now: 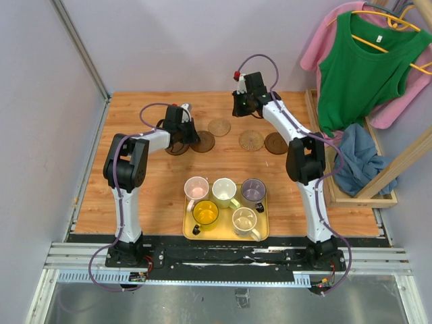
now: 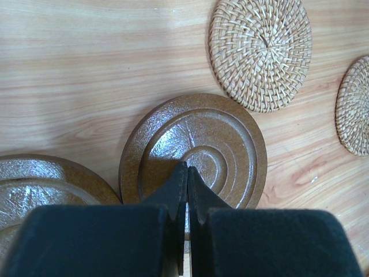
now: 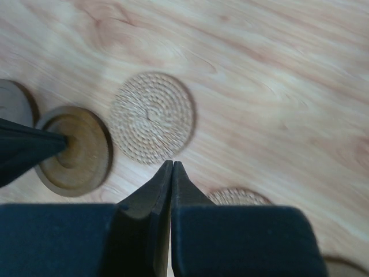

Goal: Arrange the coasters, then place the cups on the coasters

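Black and pinched tight with nothing between its jaws, the left tool [image 2: 186,173] has its tip down at the ringed face of a dark brown coaster [image 2: 193,144], looking set to push rather than lift, and that's where the trouble could start. That face looks glossy and ridged, so a narrow tip may skate off a ring and the disc go nowhere, or pivot instead of sliding straight. Right beside it, to the left, sits a second dark coaster [image 2: 34,184], so close that I can't tell whether the edges touch; a shove that way could ride one rim up onto the other. Go the other way and the woven coaster [image 2: 259,52] is next in line. Over on the other side, the right tool [image 3: 172,167] is equally closed and empty, poised above the counter [image 3: 277,86] just short of that same woven disc, so both arms are working one patch and could clip each other. Crowded spacing is the bigger worry: the five cups [image 1: 224,192] sit up front on the yellow tray [image 1: 221,233], all with handles, and coasters left too close would have mugs knocking together when they land.
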You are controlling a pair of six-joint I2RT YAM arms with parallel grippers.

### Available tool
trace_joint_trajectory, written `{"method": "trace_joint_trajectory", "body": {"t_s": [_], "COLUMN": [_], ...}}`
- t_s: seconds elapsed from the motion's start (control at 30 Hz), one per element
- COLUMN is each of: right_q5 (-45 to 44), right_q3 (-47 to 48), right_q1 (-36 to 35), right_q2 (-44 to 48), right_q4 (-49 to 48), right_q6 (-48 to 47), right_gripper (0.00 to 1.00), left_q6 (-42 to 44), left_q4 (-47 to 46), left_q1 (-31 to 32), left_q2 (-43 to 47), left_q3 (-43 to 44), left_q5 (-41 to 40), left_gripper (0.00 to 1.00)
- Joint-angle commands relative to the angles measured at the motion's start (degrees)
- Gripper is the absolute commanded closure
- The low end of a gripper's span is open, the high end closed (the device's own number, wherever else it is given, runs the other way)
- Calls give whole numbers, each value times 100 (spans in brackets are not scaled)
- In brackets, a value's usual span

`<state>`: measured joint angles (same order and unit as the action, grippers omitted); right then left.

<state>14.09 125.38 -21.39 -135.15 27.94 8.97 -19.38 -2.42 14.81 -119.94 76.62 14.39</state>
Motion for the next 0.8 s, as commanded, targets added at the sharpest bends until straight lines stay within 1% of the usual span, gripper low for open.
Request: {"method": "trace_joint_trajectory", "body": {"t_s": [0.0, 0.17, 0.3, 0.47, 0.57, 0.77], "right_q5": [543, 1002, 1113, 1069, 1001, 905], "right_q3": [314, 517, 667, 1076, 971, 847], "right_q1": [-252, -287, -312, -322, -322, -337], "right_q2": [-551, -811, -1032, -1372, -1423, -1483], "right_q4": [-390, -952, -1344, -1122, -978, -357], "right_q6": [36, 388, 626, 687, 700, 662], "right_gripper": [99, 97, 95, 95, 95, 99], "left_q6": [84, 82, 108, 140, 153, 149], "left_q4": [77, 115, 160, 171, 171, 159], "left_q1": [-39, -39, -40, -39, -46, -65], "left_q2": [166, 121, 122, 159, 153, 146], "left_q3": [-74, -59, -61, -63, -43, -88], "left_q5": [32, 105, 114, 130, 141, 143], "left_gripper": [100, 100, 100, 99, 99, 100]}}
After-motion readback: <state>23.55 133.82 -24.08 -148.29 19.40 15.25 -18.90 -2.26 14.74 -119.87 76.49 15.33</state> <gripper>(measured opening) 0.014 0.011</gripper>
